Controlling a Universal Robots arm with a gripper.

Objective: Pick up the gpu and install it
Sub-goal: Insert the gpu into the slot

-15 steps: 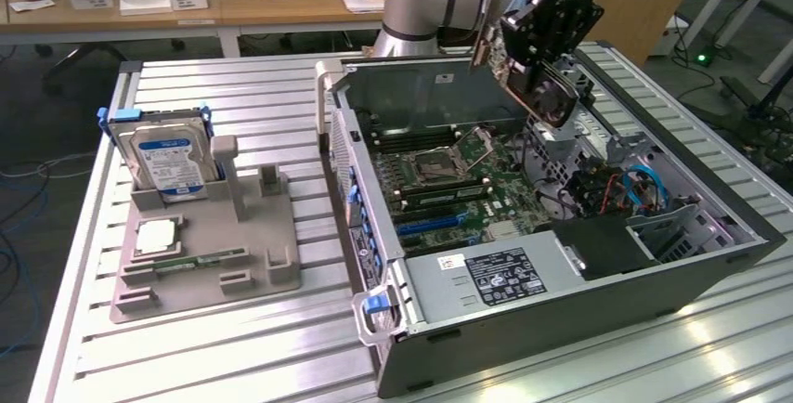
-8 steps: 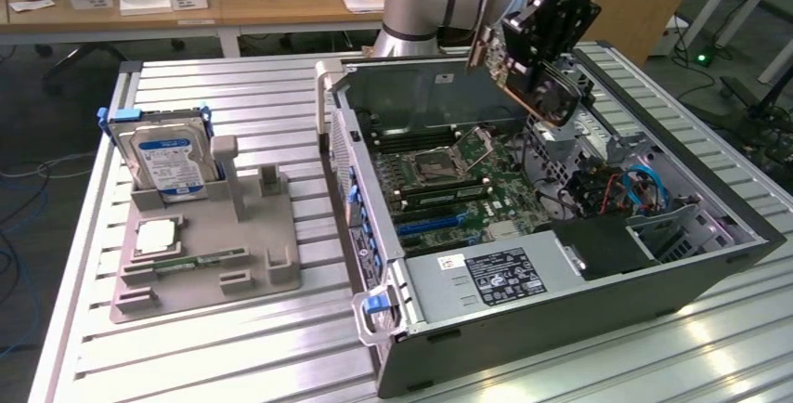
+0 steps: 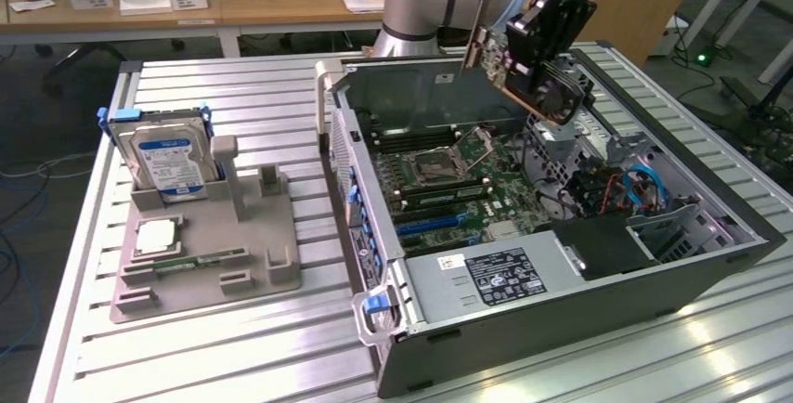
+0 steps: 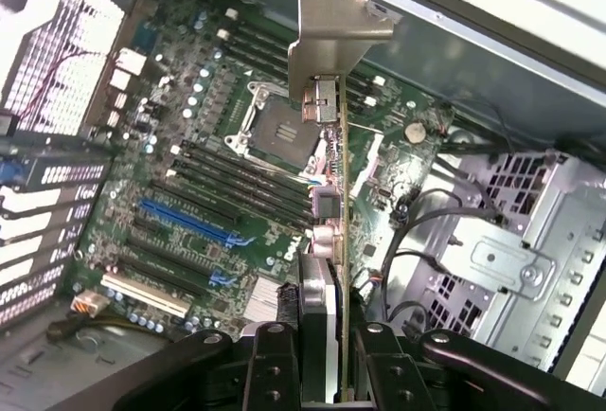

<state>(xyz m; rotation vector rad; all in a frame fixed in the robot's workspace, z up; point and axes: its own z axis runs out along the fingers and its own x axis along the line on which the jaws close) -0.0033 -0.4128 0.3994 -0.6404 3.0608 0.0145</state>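
A robot arm holds the gpu (image 3: 552,97) in the air above an open computer case (image 3: 558,329) that lies on its side on a ribbed metal tabletop (image 3: 248,357). The pincer (image 4: 327,378) is clamped on the gpu, one black finger on each flat face of the card, which the wrist view sees edge-on. The card's silver bracket (image 4: 333,37) points away from the pincer. In the exterior view the card hangs tilted over the far part of the case, well clear of the motherboard (image 3: 452,180) below it and touching nothing but the pincer. On the motherboard the blue slots (image 4: 189,222) are bare, and so is the square processor socket (image 4: 275,132). Toward the exterior view's left, well apart from the case, a grey holder (image 3: 266,273) stands on the tabletop with a hard drive (image 3: 174,163) upright in it and a narrow green memory stick (image 3: 204,261) lying flat. As I judge it, the picking up is done, since the card is off the tabletop and firmly held. The installing is not: the card sits in no slot, and its bracket is not against the case's rear wall.
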